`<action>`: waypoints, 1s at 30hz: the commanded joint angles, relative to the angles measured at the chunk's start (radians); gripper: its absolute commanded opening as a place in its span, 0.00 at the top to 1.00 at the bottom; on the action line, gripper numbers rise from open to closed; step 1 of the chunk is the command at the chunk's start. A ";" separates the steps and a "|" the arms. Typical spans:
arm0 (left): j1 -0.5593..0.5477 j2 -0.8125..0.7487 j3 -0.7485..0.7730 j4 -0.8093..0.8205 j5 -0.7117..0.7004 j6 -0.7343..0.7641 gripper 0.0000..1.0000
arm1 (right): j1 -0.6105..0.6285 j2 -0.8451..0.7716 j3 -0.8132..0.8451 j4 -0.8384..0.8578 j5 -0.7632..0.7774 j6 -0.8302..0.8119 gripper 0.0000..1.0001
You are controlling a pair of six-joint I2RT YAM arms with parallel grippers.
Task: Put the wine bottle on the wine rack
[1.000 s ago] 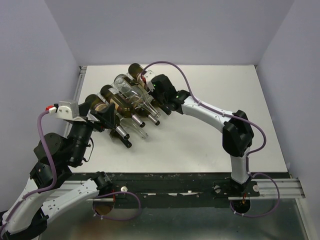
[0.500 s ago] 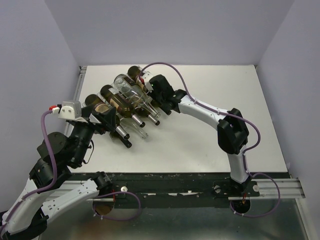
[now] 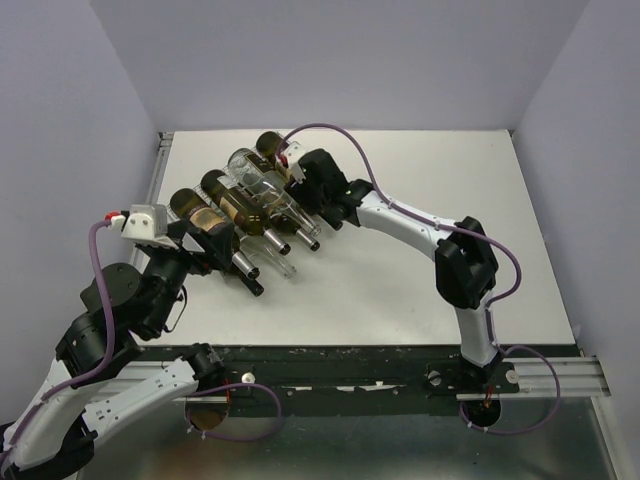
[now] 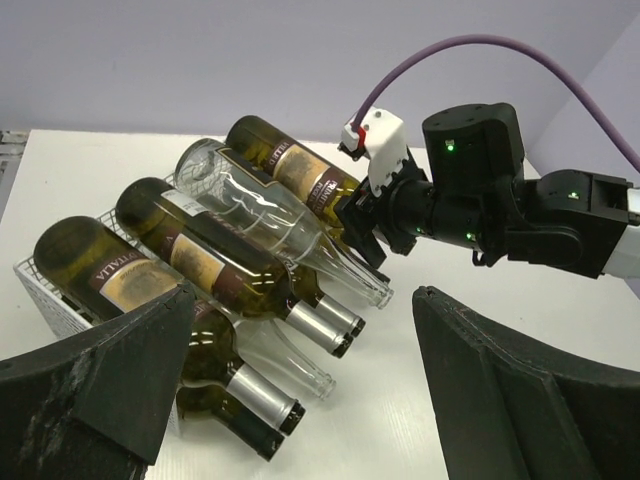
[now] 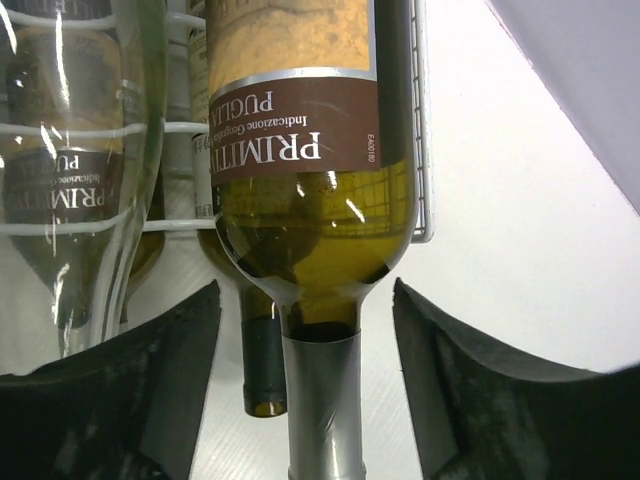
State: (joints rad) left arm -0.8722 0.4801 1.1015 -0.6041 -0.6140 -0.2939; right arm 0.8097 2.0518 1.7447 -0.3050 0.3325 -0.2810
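Observation:
The white wire wine rack [image 4: 45,290] stands at the table's back left and carries several bottles in two layers. The wine bottle [image 5: 300,150], green glass with a brown-banded label, lies on top at the rack's right edge [image 5: 420,150], its silver-capped neck pointing at my right wrist camera. My right gripper [image 5: 307,300] is open, a finger on each side of that neck with a gap on both sides. In the top view this bottle [image 3: 272,145] lies just ahead of the right gripper [image 3: 303,188]. My left gripper [image 4: 300,300] is open and holds nothing, just in front of the bottle necks.
Two clear glass bottles [image 4: 270,210] lie among the green ones, and the necks overhang the rack toward the table's middle. The left arm [image 3: 150,285] hovers at the rack's near left corner. White walls close the table [image 3: 450,190] at the back and sides.
My right gripper has opened and let go of the bottle neck. The bottle stays on the rack. The left arm has dipped slightly.

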 commanded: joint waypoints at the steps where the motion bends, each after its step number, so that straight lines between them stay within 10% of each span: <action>1: 0.002 -0.032 -0.011 -0.054 0.040 -0.048 0.01 | 0.002 -0.077 -0.033 0.035 0.037 0.046 0.15; 6: 0.002 -0.052 -0.025 -0.080 0.083 -0.064 0.01 | 0.002 -0.160 -0.017 -0.046 0.063 0.120 0.00; 30: 0.002 -0.057 0.110 -0.479 -0.076 -0.323 0.01 | 0.003 -0.807 -0.033 -0.732 0.272 0.861 0.00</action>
State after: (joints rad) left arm -0.8722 0.4744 1.1652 -0.9642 -0.6628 -0.5602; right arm 0.8097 1.3521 1.7008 -0.8845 0.5121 0.4770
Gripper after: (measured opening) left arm 0.988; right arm 0.996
